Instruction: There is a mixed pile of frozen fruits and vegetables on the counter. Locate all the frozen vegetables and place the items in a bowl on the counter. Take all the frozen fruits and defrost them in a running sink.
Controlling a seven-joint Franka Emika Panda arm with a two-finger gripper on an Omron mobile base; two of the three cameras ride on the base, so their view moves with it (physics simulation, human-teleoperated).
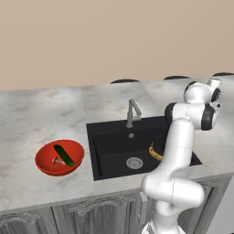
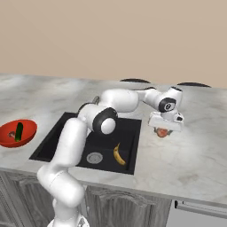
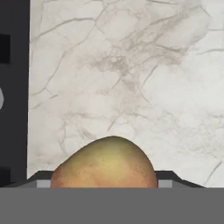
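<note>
Marbled grey worktop [image 1: 27, 119] with black sink [image 1: 114, 137] set in. Banana [image 2: 118, 154] lying in the sink beside the drain [image 2: 94, 157]. Cucumber [image 1: 64, 155] and mushroom [image 1: 57, 160] resting in red bowl [image 1: 45, 167], left of sink. Gripper [image 2: 163, 131] raised above the worktop right of sink, jaws closed around a red-orange fruit [image 3: 105, 164].
</note>
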